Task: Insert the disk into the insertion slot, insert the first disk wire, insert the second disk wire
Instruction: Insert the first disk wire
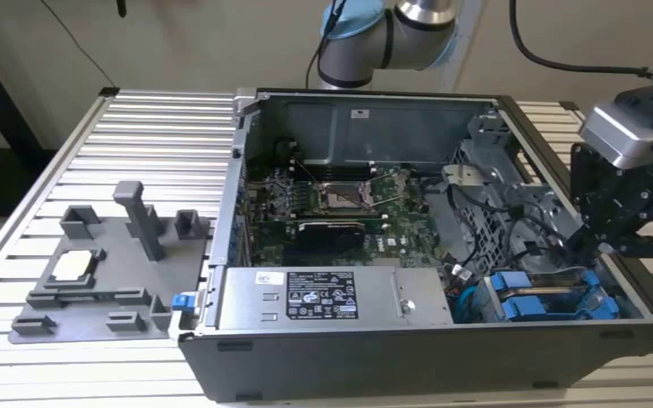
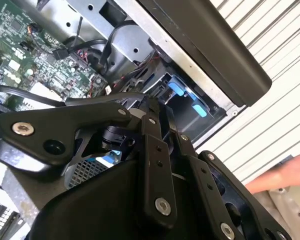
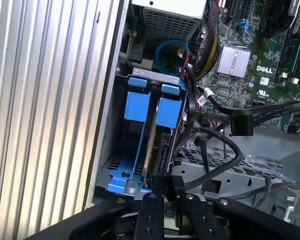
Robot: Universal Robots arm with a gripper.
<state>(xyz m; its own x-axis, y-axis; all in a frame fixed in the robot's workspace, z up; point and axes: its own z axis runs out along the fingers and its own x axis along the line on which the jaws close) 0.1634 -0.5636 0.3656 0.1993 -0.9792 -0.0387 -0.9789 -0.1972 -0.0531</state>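
The fingers (image 3: 150, 215) of the gripper (image 3: 173, 187) are drawn nearly together with a small gap at their tips, and in the first wrist view those tips sit right at the near end of the disk (image 3: 154, 150); whether they press on it cannot be told. The disk stands on edge inside the insertion slot (image 3: 117, 130), a grey sheet-metal drive cage in the corner of the open computer case (image 1: 417, 365). It shows as a thin silver-grey and dark slab framed by a bright blue plastic carrier whose broad tabs lie at the far end. In the exterior view the gripper (image 1: 585, 242) hangs over that same corner, at the exterior view's right, above the blue carrier (image 1: 525, 308). Room is tight: the case's side wall runs close along one flank of the cage, and black cables (image 3: 225, 150) loop just beside the other flank, over a perforated metal plate. The silver power-supply box (image 1: 326, 297) sits next to the cage, with the green motherboard (image 1: 338, 195) beyond it. The case rests on a ribbed aluminium bench (image 1: 145, 136).
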